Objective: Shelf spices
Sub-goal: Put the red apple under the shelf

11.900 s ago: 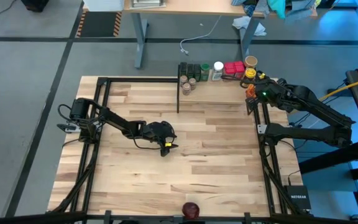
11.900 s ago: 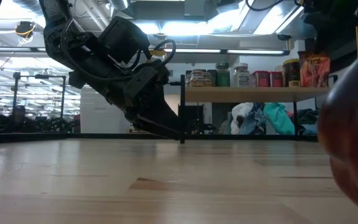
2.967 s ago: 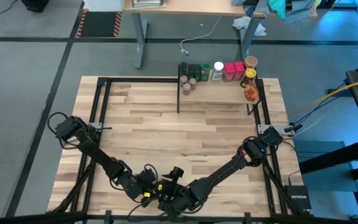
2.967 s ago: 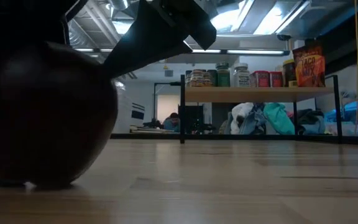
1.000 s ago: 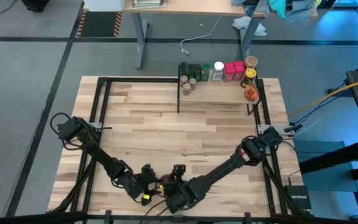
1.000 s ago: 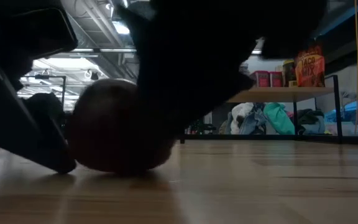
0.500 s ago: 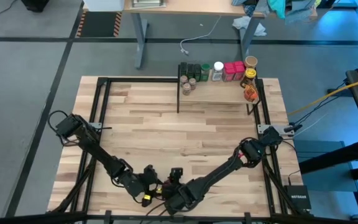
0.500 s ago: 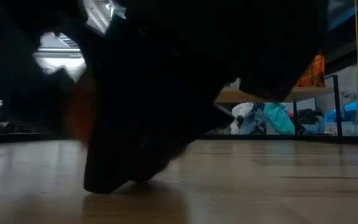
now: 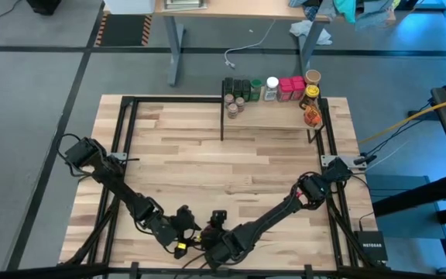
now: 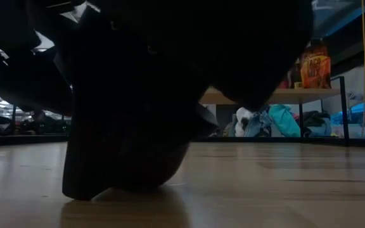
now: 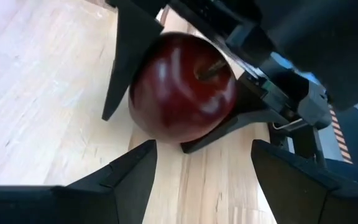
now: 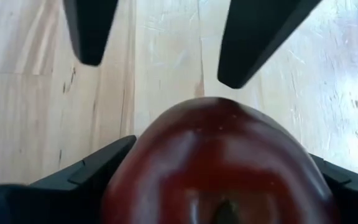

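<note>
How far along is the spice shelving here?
Done: the spices all look lined up on the shelf. In hand: the right tool grips an apple near the table's front edge, left tool open beside it. Left: no spice shows off the shelf.

Pale plank table (image 9: 207, 155) with a small shelf (image 9: 273, 115) at its far edge

The big light-wood table carries a black metal frame along its sides — and, near its front edge, a dark red round apple (image 11: 182, 87) resting on the planks. The narrow light-wood shelf on thin black posts stands at the far right part of the table; along its back sit the spices (image 9: 269, 87) in a row — dark-lidded jars, a white-capped bottle, pink-red boxes, a tan-lidded jar — with an orange-red packet (image 10: 313, 64) at the right end.
</note>
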Available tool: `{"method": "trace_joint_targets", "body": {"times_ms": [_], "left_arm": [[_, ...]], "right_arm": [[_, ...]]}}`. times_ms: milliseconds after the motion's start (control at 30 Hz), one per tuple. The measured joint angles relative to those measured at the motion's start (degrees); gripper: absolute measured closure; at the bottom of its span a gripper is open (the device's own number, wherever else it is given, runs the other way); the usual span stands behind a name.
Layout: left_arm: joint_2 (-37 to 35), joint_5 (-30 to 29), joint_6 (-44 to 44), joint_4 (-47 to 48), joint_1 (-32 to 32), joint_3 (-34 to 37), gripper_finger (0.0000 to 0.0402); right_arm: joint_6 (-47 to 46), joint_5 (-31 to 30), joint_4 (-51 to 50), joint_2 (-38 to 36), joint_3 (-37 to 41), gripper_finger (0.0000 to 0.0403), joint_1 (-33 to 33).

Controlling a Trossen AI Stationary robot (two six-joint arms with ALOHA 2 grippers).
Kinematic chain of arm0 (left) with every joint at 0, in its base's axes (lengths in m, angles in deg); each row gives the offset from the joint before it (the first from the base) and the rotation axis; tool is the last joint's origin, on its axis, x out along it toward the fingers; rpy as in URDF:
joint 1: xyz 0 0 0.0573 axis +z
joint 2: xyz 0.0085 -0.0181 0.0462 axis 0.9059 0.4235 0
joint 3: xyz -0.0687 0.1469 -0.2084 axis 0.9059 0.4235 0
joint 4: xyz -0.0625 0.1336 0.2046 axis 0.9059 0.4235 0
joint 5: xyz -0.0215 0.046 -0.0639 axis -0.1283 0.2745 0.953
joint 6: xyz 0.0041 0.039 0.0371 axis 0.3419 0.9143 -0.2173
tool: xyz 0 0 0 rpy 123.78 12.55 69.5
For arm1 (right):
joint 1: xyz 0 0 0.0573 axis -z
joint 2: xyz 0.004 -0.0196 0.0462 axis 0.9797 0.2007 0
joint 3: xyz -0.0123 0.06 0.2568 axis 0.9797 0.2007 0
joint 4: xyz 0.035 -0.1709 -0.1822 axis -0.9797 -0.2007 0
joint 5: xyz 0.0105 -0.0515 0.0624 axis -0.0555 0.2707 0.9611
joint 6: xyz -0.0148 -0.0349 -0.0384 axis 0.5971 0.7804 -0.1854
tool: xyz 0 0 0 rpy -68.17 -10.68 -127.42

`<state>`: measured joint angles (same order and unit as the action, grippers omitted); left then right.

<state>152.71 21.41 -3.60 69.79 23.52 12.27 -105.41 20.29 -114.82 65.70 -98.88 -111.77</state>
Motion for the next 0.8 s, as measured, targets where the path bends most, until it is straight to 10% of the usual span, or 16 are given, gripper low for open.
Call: {"method": "trace_joint_targets", "body": {"times_ms": [800], "left_arm": [[-0.2,0.5,-0.2,0.5,-1.3,0.0,0.0147]], "right_arm": [[-2.0,-2.7,-1.1,-3.4,0.1,0.0068,0.1]]}}
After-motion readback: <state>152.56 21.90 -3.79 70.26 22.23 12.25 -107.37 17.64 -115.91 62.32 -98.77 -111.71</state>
